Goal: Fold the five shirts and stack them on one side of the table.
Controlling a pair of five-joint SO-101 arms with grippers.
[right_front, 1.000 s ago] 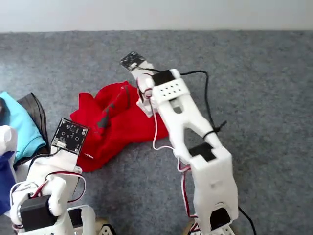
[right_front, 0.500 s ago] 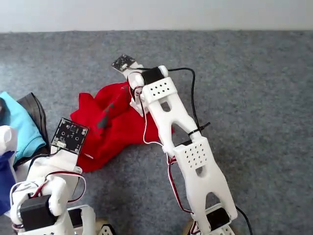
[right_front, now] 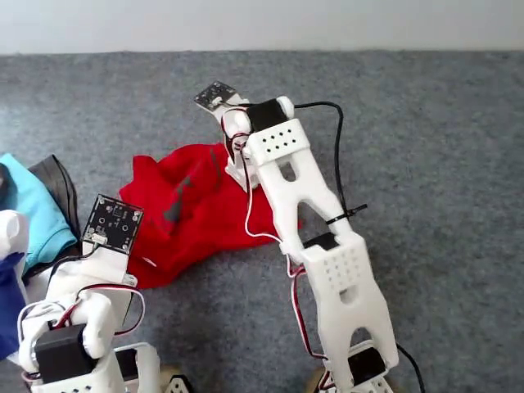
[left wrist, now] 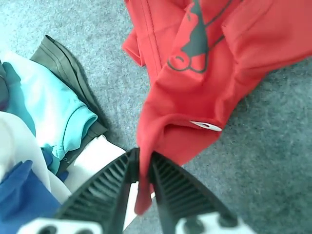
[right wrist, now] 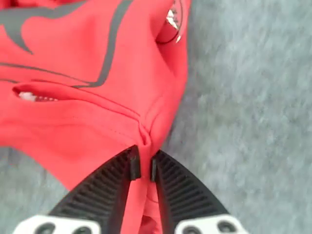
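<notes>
Left edge of grey bench (right_front: 442, 147): a loose heap of shirts. The blue shirt (right_front: 6, 303) lies nearest the arms, and the turquoise shirt (right_front: 33, 213) lies over a dark olive shirt (right_front: 59, 184). A white garment (left wrist: 100, 156) lies among them, seen from the left wrist.

Left claw (left wrist: 142, 163): clamped together on a hem edge of the red shirt (right_front: 196, 213) at its near left corner, just beside the heap.

Red shirt: centre of bench, crumpled, with the dark printed graphic facing up and a small white label showing at a fold.

Right claw (right wrist: 145, 163): pinched tight on a seamed fold at the red shirt's far right edge. The right arm (right_front: 311, 221) stretches to it from the near side.
</notes>
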